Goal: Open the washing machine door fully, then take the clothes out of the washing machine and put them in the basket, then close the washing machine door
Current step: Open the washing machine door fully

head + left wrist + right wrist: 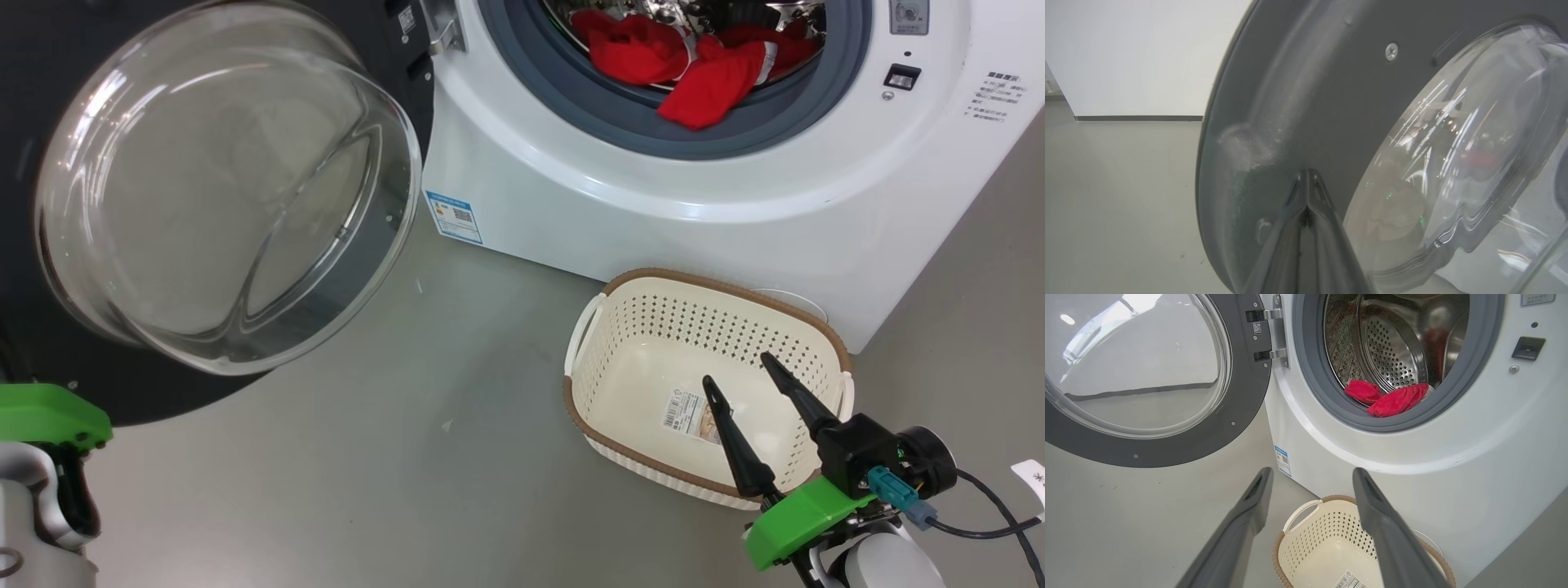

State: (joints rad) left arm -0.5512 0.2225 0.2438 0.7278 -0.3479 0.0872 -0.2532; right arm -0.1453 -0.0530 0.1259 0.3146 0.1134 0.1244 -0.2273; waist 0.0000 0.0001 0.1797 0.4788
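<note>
**Right gripper** [735,367], lower right of the head view: jaws apart and empty, poised above the open basket [678,322], tips pointing up the frame toward the washing machine [612,204]. The basket, standing on the floor just beside the machine's front, holds no garment.

**Clothes** [702,69], upper centre-right: red garments lie in the mouth of the drum. The front one drapes over the grey rubber ring [571,106], its long axis running from lower left to upper right. In the right wrist view they [1392,402] sit above the gap between the spread jaws and slightly to its right, so the reach is judged to run forward and up.

**Left gripper** [1306,173]: jaws together, holding nothing, tips at the dark inner rim of the washing machine door [1331,102]; contact cannot be told. The door [229,180] stands swung wide at the frame's left, well apart from the clothes.

**Reading:** the right arm is the nearer to both clothes and basket, so the first pick probably falls to it.
</note>
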